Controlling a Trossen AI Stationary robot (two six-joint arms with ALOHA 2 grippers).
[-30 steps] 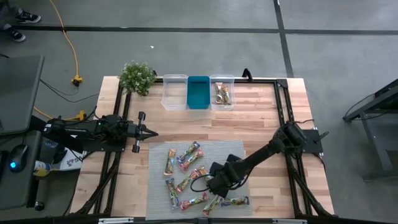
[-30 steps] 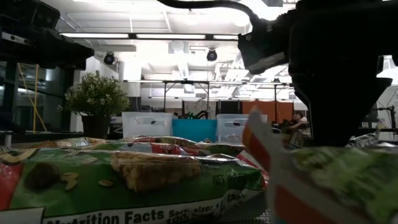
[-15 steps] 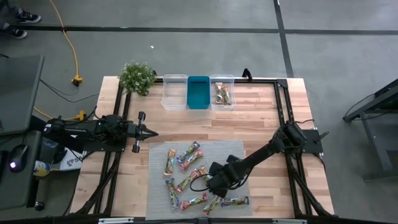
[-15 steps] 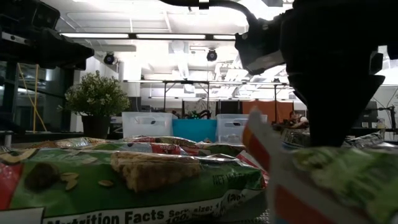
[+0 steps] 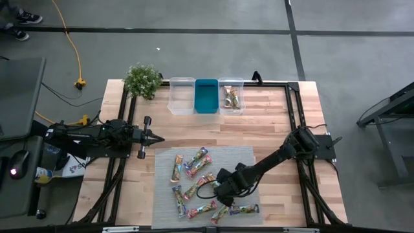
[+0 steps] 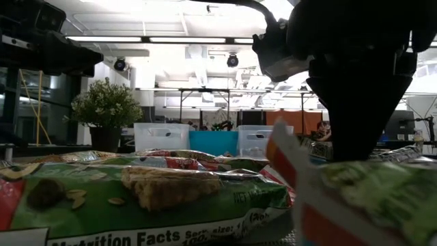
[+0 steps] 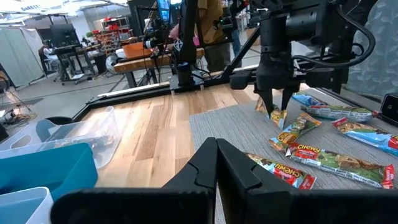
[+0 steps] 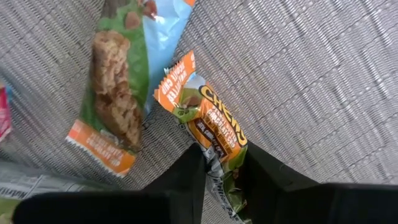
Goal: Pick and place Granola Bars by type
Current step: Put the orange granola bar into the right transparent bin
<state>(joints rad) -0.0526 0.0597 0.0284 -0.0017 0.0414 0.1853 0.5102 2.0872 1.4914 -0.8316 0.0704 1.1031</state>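
Finds the right gripper (image 5: 220, 194) low on the grey mat (image 5: 242, 155), at the mat's near right part, among the Granola Bars (image 5: 194, 186). Shows in the right wrist view its two dark fingers (image 8: 186, 174) drawn narrow and pressed on both sides of one orange bar (image 8: 214, 127); reads part of the word "CHEWY" on that wrapper. Places one end of the orange bar between the fingers and the other end flat on the mat. Notes a green and blue bar (image 8: 118, 93) just beside it, touching or nearly touching at one corner; cannot tell which.

Counts about a dozen other bars loose on the mat, in pink, green, orange and blue wrappers, some overlapping, most of them to the left of the right gripper in the high view. Sees from the left wrist view the same gripper (image 7: 277, 111) pointing straight down, tips at the mat, with several bars (image 7: 298, 127) lying around it.

Finds the left gripper (image 5: 158, 138) waiting above the bare wood of the table (image 5: 272, 129), just beyond the mat's far left corner, fingers (image 7: 205, 163) closed together and holding nothing.

Shows three bins in a row at the far edge: a clear bin (image 5: 182, 95), a teal bin (image 5: 206, 96), and a second clear bin (image 5: 231, 96) with a few bars inside. Sees a small plant (image 5: 142, 80) left of the bins.
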